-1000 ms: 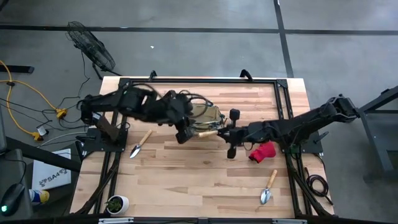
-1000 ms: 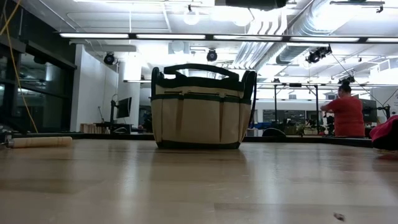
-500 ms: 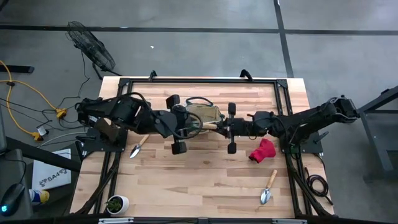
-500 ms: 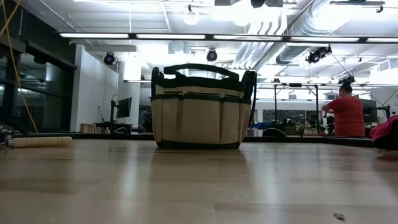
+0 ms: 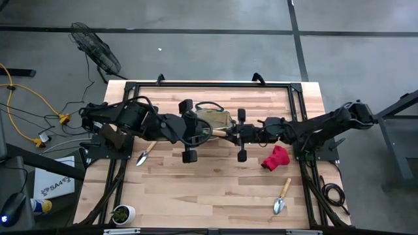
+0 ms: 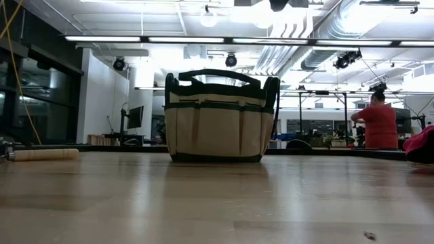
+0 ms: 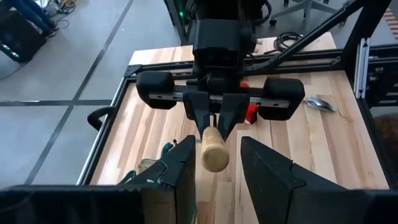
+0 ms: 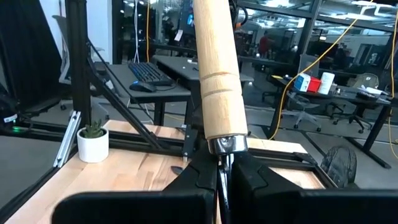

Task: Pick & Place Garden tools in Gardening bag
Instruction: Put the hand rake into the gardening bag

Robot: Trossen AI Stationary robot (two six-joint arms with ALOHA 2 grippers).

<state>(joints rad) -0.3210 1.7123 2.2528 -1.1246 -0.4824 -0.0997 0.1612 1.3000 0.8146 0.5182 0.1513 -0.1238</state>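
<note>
Just below frame centre in the high view, a wooden-handled tool (image 7: pixel 214 149) is hanging over the gardening bag (image 5: pixel 214 120), the right gripper (image 7: pixel 214 122) pinching its metal neck while the left gripper's (image 7: pixel 214 167) spread fingers (image 7: pixel 180 168) are flanking the handle's end.

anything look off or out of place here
One oddity: the right claw pinches a wooden-handled tool by its metal neck, not the handle, holding it in the air above the gardening bag, with the handle end between the open fingers of the left claw. The trowels and red glove lie flat on the table.
</note>
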